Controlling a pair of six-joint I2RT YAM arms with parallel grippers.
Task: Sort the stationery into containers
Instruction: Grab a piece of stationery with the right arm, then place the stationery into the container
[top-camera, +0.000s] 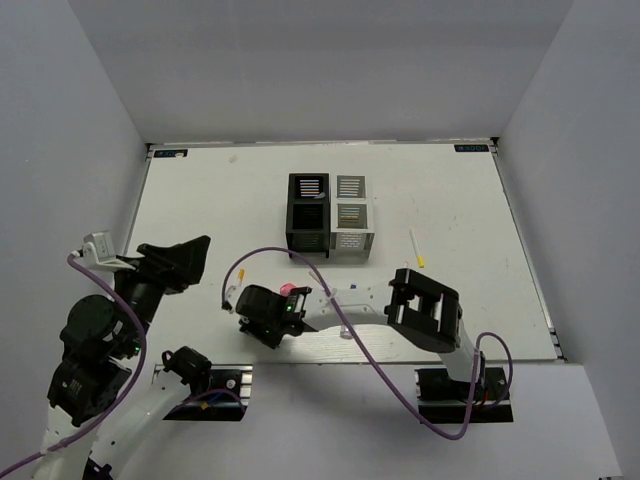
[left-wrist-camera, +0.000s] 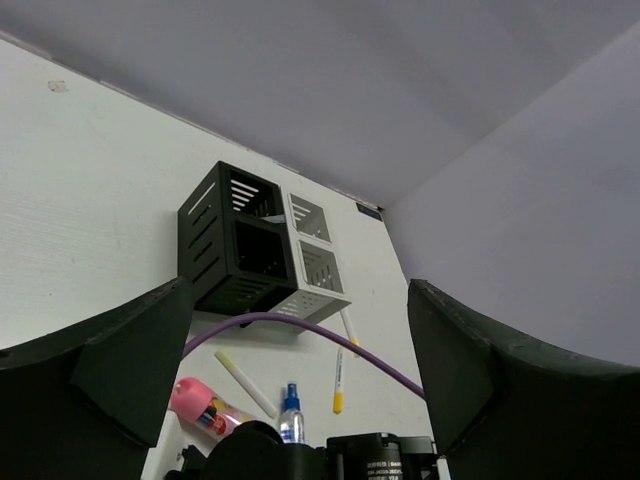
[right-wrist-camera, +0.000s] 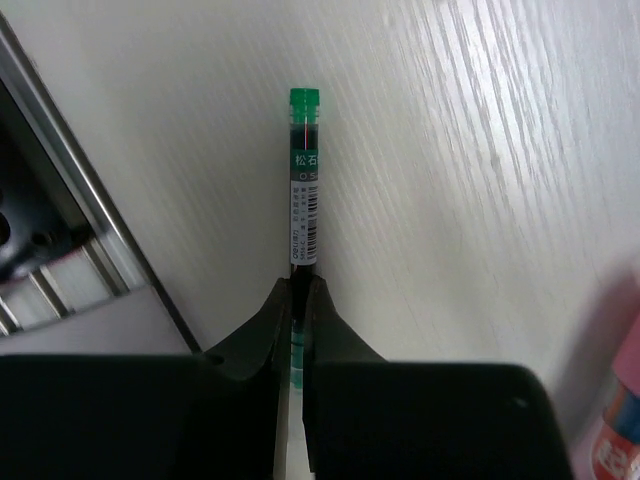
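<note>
Jaws of the right gripper (right-wrist-camera: 298, 292) are clamped on the dark green pen (right-wrist-camera: 303, 190), which we locate centre frame in the right wrist view, against the bench (right-wrist-camera: 480, 150). Left gripper (left-wrist-camera: 298, 300) jaws stand wide apart.

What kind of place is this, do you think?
Probably a robotics lab test cell: a white table boxed in by plain grey panels, with mesh organiser cups and a green pen pinched in the right hand.
</note>
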